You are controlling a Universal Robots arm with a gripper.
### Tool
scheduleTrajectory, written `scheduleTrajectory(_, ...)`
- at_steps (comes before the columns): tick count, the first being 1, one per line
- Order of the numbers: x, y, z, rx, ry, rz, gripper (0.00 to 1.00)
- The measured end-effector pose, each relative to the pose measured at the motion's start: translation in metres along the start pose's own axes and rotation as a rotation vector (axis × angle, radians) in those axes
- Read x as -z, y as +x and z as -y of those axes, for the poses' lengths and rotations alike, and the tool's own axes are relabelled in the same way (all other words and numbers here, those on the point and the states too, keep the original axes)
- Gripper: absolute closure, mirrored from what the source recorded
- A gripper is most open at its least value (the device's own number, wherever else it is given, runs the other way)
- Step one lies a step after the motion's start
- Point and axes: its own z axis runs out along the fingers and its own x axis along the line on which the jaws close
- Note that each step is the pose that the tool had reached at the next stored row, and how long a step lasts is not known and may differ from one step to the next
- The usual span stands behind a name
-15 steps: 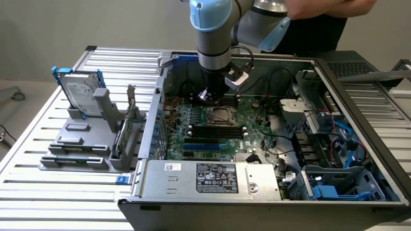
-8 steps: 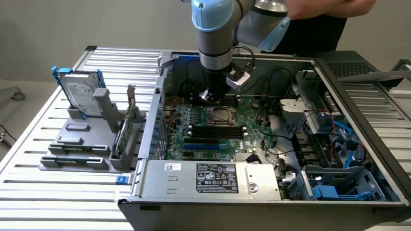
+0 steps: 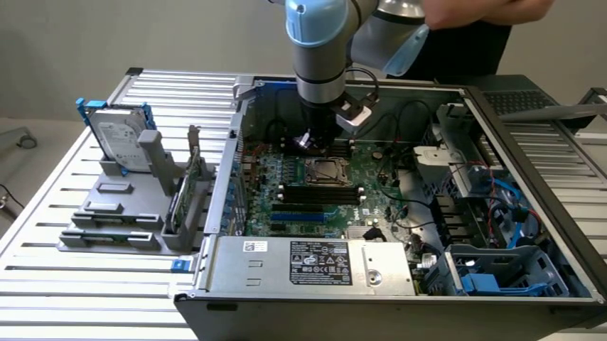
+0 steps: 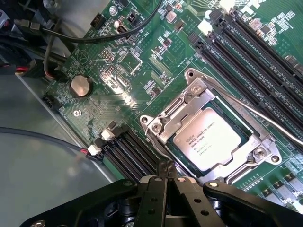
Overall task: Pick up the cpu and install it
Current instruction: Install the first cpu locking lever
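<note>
The cpu (image 4: 206, 140) is showing a pale silver-grey face with dark lettering, sitting in a shiny metal socket frame (image 4: 165, 119) on a green motherboard (image 4: 142, 71). The black claw (image 4: 166, 171) is contrasting with the arm's light blue cap (image 3: 316, 21), while the slatted counter (image 3: 57, 284) is gleaming silver and the hard drive's bracket (image 3: 87, 108) is showing blue.

1. Gripper (image 3: 316, 145) fingertips in the exterior view: too small and dark against the board to tell apart.
2. Person (image 3: 474, 28) behind the case: cut off by the exterior view's top edge, arm blurred.
3. Hard drive (image 3: 121, 135): lower part hidden by the grey holder (image 3: 124, 206).
4. CPU (image 4: 207, 138) label text: too small to read.
5. Socket lever (image 4: 265, 120): runs out of the wrist picture's edge.
6. Power supply (image 3: 308, 264) label: unreadable.
</note>
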Motion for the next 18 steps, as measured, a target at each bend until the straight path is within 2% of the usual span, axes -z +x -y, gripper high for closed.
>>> scheduleTrajectory(18, -0.001, 0.0036, -0.0037, 0.0, 0.0004, 0.0005, 0.89)
